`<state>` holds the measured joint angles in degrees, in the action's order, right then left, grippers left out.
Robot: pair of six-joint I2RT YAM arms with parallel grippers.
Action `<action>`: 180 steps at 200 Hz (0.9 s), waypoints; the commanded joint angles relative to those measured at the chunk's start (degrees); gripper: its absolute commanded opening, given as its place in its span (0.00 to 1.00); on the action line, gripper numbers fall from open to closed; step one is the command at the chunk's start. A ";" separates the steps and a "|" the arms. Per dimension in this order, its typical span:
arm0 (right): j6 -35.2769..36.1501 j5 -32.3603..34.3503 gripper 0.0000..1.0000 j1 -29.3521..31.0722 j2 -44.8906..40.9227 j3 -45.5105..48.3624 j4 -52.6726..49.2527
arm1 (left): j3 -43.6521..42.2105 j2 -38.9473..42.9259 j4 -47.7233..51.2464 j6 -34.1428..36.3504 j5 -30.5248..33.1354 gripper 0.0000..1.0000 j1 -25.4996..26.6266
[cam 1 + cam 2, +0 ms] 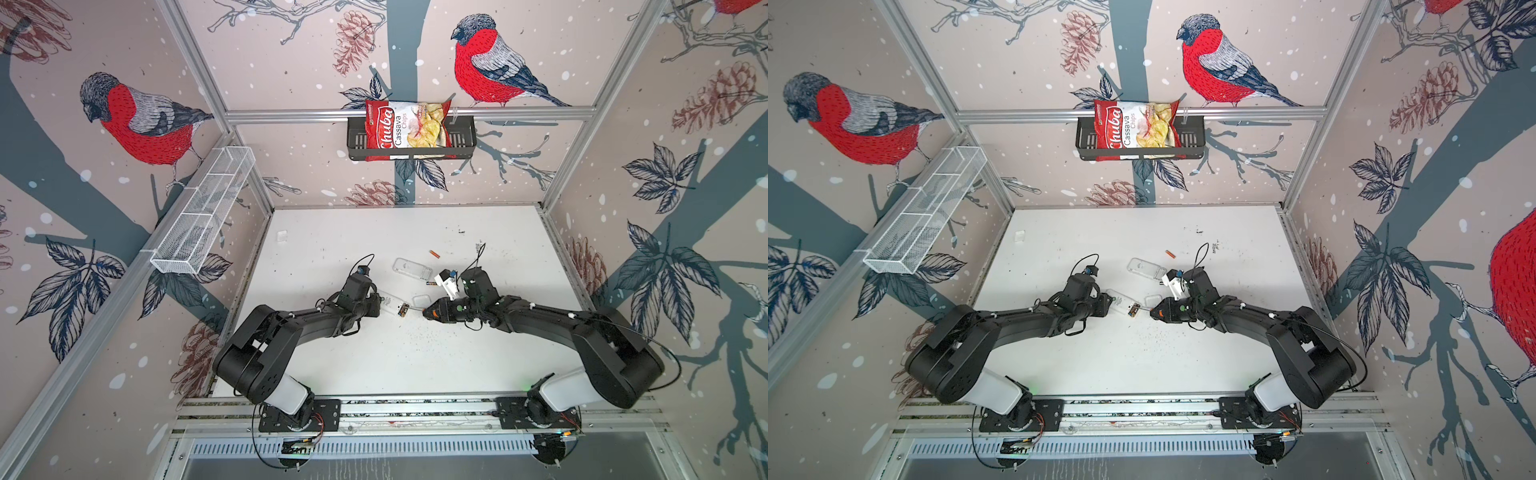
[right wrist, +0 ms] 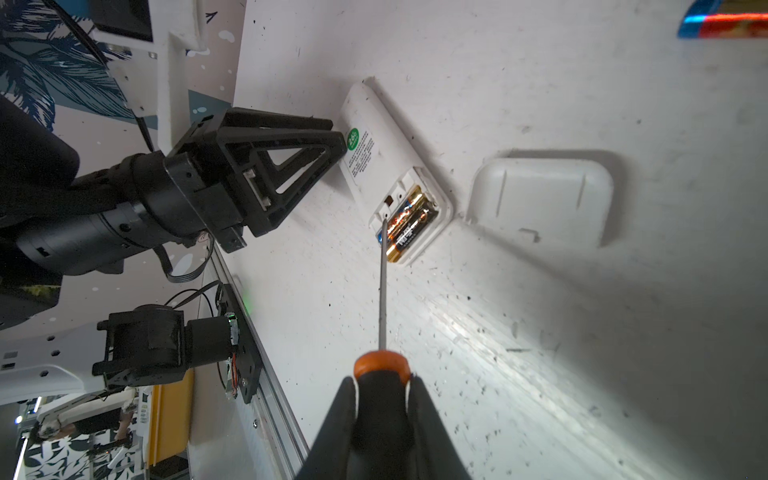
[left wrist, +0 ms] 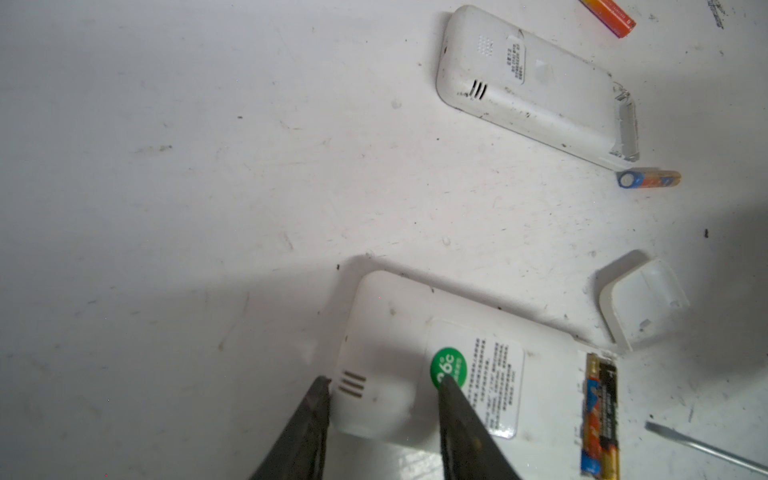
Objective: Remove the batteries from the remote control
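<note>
The white remote control (image 1: 390,305) lies face down mid-table, and my left gripper (image 3: 384,380), part open, rests its fingertips against it near its closed end. Its compartment is uncovered, with two batteries (image 2: 409,222) side by side inside, dark with gold and orange. My right gripper (image 2: 382,386) is shut on the orange-and-black screwdriver (image 2: 382,291). The tip of its thin shaft rests at the compartment's edge against the batteries. A loose orange battery (image 1: 434,254) lies farther back. A blue-and-orange battery (image 3: 648,178) lies beside a second white remote (image 3: 536,83).
The removed white battery cover (image 2: 540,199) lies just beyond the open compartment. A small white piece (image 1: 281,235) sits at the back left. On the back wall a black basket (image 1: 465,141) holds a chips bag. A white wire basket (image 1: 203,216) hangs on the left wall.
</note>
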<state>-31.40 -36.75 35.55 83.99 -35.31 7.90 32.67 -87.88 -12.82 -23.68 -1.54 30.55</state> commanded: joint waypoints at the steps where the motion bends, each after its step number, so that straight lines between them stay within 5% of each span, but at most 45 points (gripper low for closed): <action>1: 1.16 0.08 0.00 -0.22 -1.06 0.68 -1.22 | -0.12 -0.10 5.12 0.95 -4.92 0.42 0.51; 180: 0.20 -1.33 0.00 0.31 3.73 0.53 3.13 | -0.99 -0.10 4.04 0.28 -5.62 0.42 0.54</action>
<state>-31.27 -37.60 35.62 86.76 -34.39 7.75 32.23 -87.74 -13.26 -23.66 -1.63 30.57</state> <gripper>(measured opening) 0.224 0.418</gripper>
